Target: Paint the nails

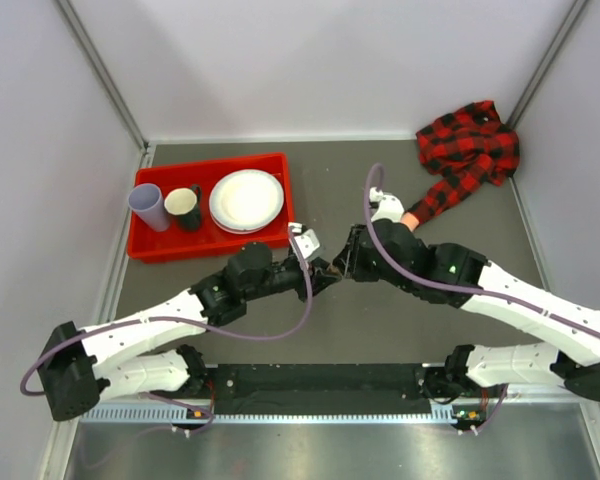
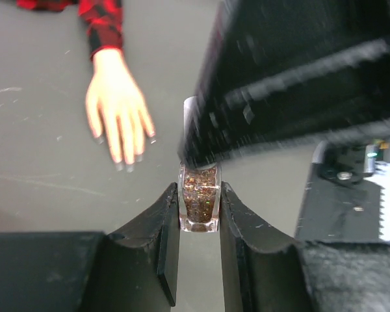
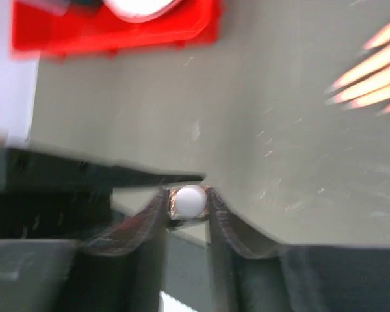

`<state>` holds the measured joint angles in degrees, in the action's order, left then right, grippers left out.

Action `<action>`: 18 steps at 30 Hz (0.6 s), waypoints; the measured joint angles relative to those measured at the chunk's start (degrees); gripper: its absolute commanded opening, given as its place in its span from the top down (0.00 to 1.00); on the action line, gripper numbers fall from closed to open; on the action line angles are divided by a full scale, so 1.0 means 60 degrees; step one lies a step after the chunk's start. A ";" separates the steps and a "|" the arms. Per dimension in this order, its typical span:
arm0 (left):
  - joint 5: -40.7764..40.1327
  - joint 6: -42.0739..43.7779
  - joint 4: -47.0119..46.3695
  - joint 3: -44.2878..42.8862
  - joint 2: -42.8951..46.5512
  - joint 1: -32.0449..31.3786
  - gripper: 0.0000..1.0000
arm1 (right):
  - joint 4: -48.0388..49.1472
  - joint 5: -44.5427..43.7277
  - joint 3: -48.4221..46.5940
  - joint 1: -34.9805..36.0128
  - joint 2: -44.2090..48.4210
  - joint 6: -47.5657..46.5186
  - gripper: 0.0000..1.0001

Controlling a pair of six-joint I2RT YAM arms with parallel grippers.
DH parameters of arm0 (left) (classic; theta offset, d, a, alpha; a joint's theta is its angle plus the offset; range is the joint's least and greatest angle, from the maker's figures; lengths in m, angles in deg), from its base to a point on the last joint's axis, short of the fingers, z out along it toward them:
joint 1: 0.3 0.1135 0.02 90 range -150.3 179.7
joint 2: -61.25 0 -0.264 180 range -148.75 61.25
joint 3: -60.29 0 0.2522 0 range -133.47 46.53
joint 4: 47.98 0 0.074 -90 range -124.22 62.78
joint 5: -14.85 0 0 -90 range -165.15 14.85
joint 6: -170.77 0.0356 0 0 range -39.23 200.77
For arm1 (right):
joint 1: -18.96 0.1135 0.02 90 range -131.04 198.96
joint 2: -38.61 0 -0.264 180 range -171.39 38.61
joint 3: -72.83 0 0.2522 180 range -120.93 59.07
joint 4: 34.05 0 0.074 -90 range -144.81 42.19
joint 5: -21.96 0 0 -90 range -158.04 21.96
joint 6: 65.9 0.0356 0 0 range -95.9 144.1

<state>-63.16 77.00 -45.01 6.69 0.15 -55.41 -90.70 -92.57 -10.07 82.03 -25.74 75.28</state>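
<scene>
My left gripper [image 2: 199, 192] is shut on a small clear polish bottle [image 2: 199, 207] filled with brown glitter, holding it by its body. My right gripper [image 3: 188, 196] is opening around the bottle's cap [image 3: 190, 200], whose top looks white and round. The two grippers meet at mid-table, left [image 1: 320, 272] and right [image 1: 345, 264]. The peach mannequin hand [image 2: 116, 107] lies palm down with its plaid sleeve [image 2: 103, 19], right of and beyond the bottle. Its nails [image 2: 127, 165] are tiny and dark-tipped. In the top view my right arm hides most of the hand [image 1: 411, 220].
A red tray [image 1: 150, 245] at the back left holds a lilac cup [image 1: 148, 205], a dark cup [image 1: 184, 207] and a white plate [image 1: 246, 199]. The bunched plaid sleeve [image 1: 470, 150] lies in the back right corner. Walls close three sides.
</scene>
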 measured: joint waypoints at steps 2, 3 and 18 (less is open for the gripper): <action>0.0481 -0.0146 -0.0058 0.0055 0.0200 0.0087 1.00 | -0.0069 0.0630 -0.0168 0.0022 0.0022 -0.0525 0.42; 0.0758 -0.0182 -0.0055 0.0055 0.0321 0.0127 1.00 | -0.0168 0.1071 -0.0324 0.0033 0.0040 -0.1005 0.35; 0.5719 -0.1035 0.0663 -0.0007 0.0900 0.0178 1.00 | -0.0812 0.6918 -0.0696 -0.0761 0.1421 -0.6065 0.57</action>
<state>-28.84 70.79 -41.03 6.65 5.54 -54.34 -95.58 -51.07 -14.25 77.46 -17.22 38.89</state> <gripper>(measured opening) 0.300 0.444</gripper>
